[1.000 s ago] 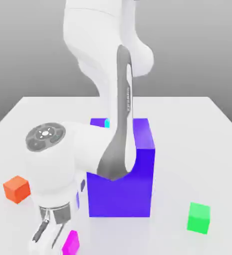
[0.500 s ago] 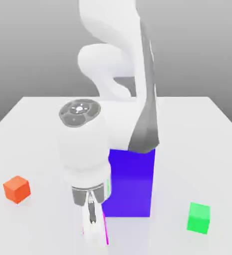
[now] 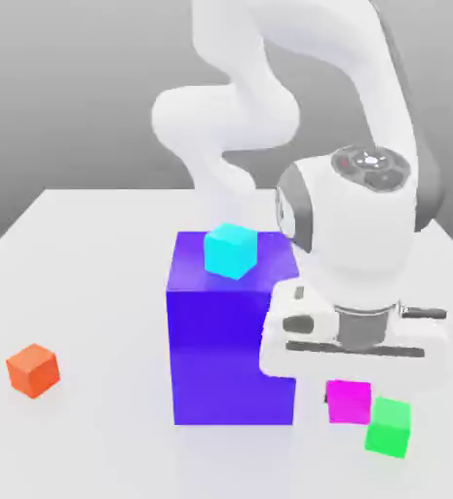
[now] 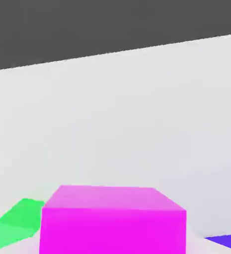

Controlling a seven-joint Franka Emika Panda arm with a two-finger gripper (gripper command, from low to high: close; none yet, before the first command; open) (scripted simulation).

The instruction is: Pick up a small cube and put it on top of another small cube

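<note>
Right now, biggest first: white table [image 3: 84,292] with the Panda arm [image 3: 269,88] arcing over it, wrist and hand on the exterior view's right.

Big blue block [image 3: 232,341] stands mid-table. A cyan cube [image 3: 231,250] sits on its top face, near the middle, turned slightly off the block's edges. A sliver of the blue block also shows at the hand view's corner [image 4: 229,242].

Gripper [image 3: 350,390] points straight down, just beside the blue block's side on the exterior view's right. Jaws are pinched onto the magenta cube [image 3: 349,402], which hangs under the hand, clear of the table. In the hand view the magenta cube [image 4: 112,218] is close to the camera, top face level.

Green cube [image 3: 389,427] rests on the table, just beside the magenta cube and lower, toward the exterior view's right and nearer the camera. Their outlines overlap a little at the corner in that view; can't tell if they touch. The magenta cube is not on top of it. In the hand view the green cube [image 4: 15,223] peeks out from behind one side of the magenta one.

Orange cube [image 3: 33,370] sits alone on the table at the exterior view's left, well apart from everything else.
</note>
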